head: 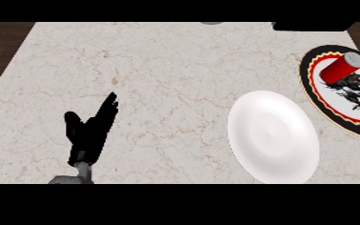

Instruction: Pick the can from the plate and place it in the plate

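Nearest the camera in the head view, the left hand rises from the lower edge, far to the left of the white plate. Its fingers are straight and point upward, thumb apart, holding nothing; it looks to be resting. No right hand shows anywhere in this view, so its state cannot be told.

Up and to the right of the white plate, close to touching its rim, lies a patterned plate with a black border and a dark drawing on a pale middle, cut off by the right edge. On it sits the red can with a grey top, tilted, near that plate's upper part.

Nothing lies on the white plate, so the can is where the task takes it from, not where it should end. My judgement is that the step in hand is the reach for the can. That calls for a hand to travel to the patterned plate, close round the can's red side, lift it clear of the rim, and set it down on the white plate's middle.
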`<state>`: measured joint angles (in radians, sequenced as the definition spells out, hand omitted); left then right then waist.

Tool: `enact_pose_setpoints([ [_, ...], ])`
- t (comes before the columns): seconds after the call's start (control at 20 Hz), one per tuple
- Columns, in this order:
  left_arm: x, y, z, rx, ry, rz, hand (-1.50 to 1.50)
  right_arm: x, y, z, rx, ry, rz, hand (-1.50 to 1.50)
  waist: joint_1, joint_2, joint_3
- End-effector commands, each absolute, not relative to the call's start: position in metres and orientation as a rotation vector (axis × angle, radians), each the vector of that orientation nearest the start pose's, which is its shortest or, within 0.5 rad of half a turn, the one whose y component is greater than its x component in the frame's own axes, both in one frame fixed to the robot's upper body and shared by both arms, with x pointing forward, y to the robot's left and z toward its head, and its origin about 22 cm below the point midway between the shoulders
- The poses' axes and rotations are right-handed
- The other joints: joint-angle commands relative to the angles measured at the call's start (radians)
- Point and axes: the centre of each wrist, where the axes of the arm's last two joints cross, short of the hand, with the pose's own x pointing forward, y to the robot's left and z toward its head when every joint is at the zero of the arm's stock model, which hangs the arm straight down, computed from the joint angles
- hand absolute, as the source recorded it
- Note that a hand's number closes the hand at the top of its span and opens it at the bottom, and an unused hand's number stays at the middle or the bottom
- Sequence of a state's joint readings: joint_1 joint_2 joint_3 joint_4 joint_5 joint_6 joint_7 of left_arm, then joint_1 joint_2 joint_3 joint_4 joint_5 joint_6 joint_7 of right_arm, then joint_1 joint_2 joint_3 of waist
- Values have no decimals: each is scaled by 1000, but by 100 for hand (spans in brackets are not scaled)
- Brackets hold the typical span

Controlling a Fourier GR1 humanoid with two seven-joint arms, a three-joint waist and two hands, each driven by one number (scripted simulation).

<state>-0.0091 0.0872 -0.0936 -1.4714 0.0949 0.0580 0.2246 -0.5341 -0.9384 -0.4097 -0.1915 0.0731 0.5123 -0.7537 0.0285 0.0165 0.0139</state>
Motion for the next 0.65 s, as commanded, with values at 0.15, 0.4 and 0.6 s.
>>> enact_pose_setpoints([
  [0.15, 231, 233, -36, -3, -1207, -6, 0, 197, -597, 68, -261, -1691, 275, -150, -13, -1, -3],
  [0.4, 227, 231, -36, -4, -1194, -12, 0, 178, -599, 54, -304, -1677, 294, -150, -16, -3, -2],
  [0.6, 233, 243, -29, 2, -1200, -8, 0, 168, -605, 59, -323, -1667, 304, -150, -15, -5, -2],
])
